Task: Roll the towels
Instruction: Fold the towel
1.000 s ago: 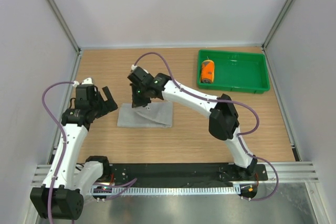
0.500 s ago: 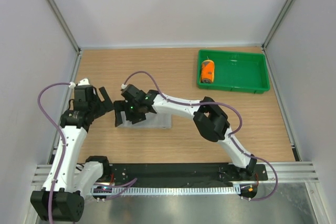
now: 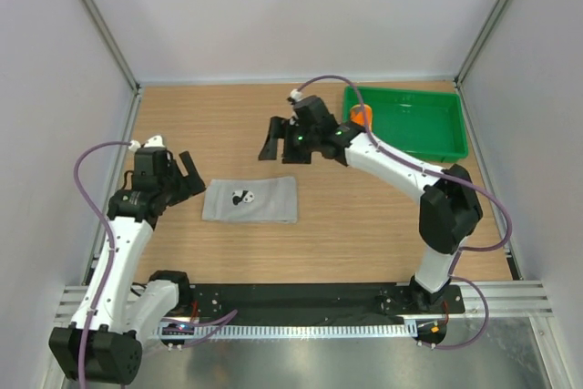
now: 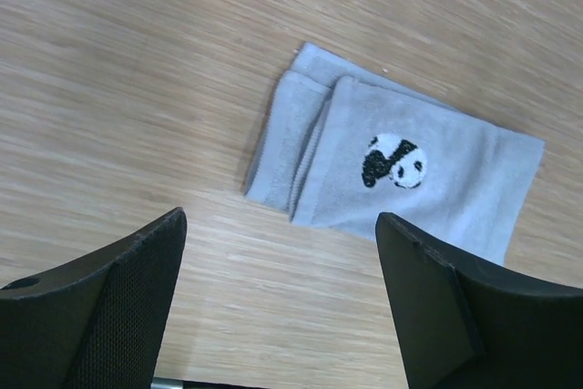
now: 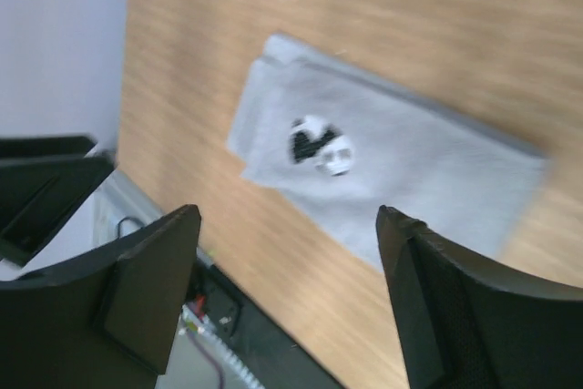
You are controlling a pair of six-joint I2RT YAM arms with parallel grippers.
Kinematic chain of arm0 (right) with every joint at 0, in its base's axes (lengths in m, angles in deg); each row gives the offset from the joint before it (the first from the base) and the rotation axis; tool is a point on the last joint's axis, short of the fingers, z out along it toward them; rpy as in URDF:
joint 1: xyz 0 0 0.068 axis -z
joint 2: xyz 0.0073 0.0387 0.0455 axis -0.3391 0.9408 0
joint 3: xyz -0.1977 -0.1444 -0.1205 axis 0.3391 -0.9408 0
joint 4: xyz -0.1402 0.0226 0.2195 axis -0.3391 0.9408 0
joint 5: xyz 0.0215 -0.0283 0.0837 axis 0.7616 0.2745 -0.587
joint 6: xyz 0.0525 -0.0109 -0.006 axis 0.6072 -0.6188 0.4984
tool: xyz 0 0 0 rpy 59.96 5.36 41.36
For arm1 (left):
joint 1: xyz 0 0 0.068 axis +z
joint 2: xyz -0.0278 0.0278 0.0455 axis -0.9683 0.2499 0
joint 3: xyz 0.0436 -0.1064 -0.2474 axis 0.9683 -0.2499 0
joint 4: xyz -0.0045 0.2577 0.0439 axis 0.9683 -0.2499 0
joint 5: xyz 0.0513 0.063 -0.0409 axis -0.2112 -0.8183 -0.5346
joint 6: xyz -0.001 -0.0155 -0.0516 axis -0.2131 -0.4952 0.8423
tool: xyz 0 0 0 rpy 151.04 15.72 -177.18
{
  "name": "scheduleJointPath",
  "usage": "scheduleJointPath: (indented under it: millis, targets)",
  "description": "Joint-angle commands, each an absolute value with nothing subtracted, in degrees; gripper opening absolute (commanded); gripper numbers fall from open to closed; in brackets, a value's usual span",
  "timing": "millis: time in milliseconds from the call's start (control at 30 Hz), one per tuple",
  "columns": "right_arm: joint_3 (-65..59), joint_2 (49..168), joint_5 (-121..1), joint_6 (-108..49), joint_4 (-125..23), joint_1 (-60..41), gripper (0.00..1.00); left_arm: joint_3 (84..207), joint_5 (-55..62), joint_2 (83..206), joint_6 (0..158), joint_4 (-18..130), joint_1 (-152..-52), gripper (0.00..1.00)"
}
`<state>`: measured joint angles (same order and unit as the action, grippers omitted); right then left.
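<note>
The light grey cloth towel with a panda print [image 3: 250, 199] lies folded flat on the wooden table [image 3: 182, 116], mid-left. It looks light, limp and apt to slide; its stacked left edge seems the best pinch. The left gripper [image 3: 189, 175] hangs just beside that end, fingers wide and empty; the right gripper [image 3: 273, 138] hovers beyond the towel, likewise wide. The bright orange towel [image 3: 362, 116] sits rolled in the green plastic tray [image 3: 419, 134].

Saw soft, matt, nubby cloth in the light grey towel [image 4: 455, 189], with a stitched panda patch [image 4: 395, 160]. Noted smooth, matt wood grain on the table [image 4: 109, 88], glossy plastic on the green tray [image 3: 419, 150], and matt black, finely meshed plastic on the left gripper [image 4: 281, 220] fingers [image 4: 118, 307].
</note>
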<state>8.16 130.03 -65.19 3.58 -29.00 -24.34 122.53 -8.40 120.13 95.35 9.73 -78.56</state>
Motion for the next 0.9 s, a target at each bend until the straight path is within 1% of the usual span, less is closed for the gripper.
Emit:
scheduleJointPath:
  millis: [0, 33, 67, 100, 200, 233, 333, 467, 533, 600, 667, 700, 767, 867]
  targets:
    - [2.53, 129.81, -66.15, -0.03, -29.47, -19.21, 0.8, 122.87, -5.78, 122.03, 95.82, 12.38, -82.72, 0.84]
    - [2.35, 130.33, -65.8, -0.57, -28.86, -18.25, 0.77, 122.96, -6.83, 122.73, 96.51, 12.64, -84.82, 0.84]
    - [2.34, 130.86, -65.89, -1.18, -27.63, -16.93, 0.75, 123.13, -8.5, 124.48, 98.09, 12.65, -89.11, 0.84]
    - [2.26, 131.48, -65.8, -1.45, -26.84, -16.31, 0.69, 123.31, -11.39, 125.45, 99.06, 12.65, -91.76, 0.83]
    - [1.21, 133.5, -65.89, -1.63, -26.74, -14.9, 0.67, 123.66, -15.01, 129.66, 103.72, 12.12, -98.7, 0.84]
    - [0.94, 134.46, -65.89, -1.54, -27.0, -14.81, 0.68, 123.4, -15.63, 130.64, 104.86, 12.03, -99.51, 0.83]
    - [-0.03, 135.78, -66.85, -1.37, -28.32, -14.63, 0.68, 120.77, -16.16, 132.49, 109.08, 13.78, -100.58, 0.84]
    - [-0.73, 137.81, -67.47, -1.01, -29.55, -14.55, 0.67, 117.51, -14.76, 134.51, 111.64, 17.39, -100.66, 0.89]
    - [-1.08, 139.12, -67.91, -0.93, -30.08, -14.63, 0.62, 116.9, -14.4, 135.74, 113.13, 18.71, -100.58, 0.91]
    - [-1.52, 140.52, -68.52, -0.84, -31.13, -14.63, 0.55, 116.1, -14.32, 138.03, 114.01, 19.67, -100.66, 0.92]
    - [-1.78, 141.32, -68.61, -0.84, -31.92, -14.55, 0.54, 114.79, -13.88, 140.04, 114.71, 21.25, -100.58, 0.93]
    - [-2.22, 141.76, -68.7, -0.92, -32.19, -14.55, 0.51, 114.35, -13.96, 140.75, 114.98, 21.95, -100.66, 0.93]
    - [-2.75, 141.94, -68.26, -1.01, -32.45, -14.63, 0.49, 113.38, -14.22, 142.42, 115.68, 24.24, -100.66, 0.93]
    - [-3.98, 141.94, -67.65, -1.36, -32.37, -14.63, 0.42, 112.94, -15.02, 144.18, 115.95, 26.53, -100.58, 0.92]
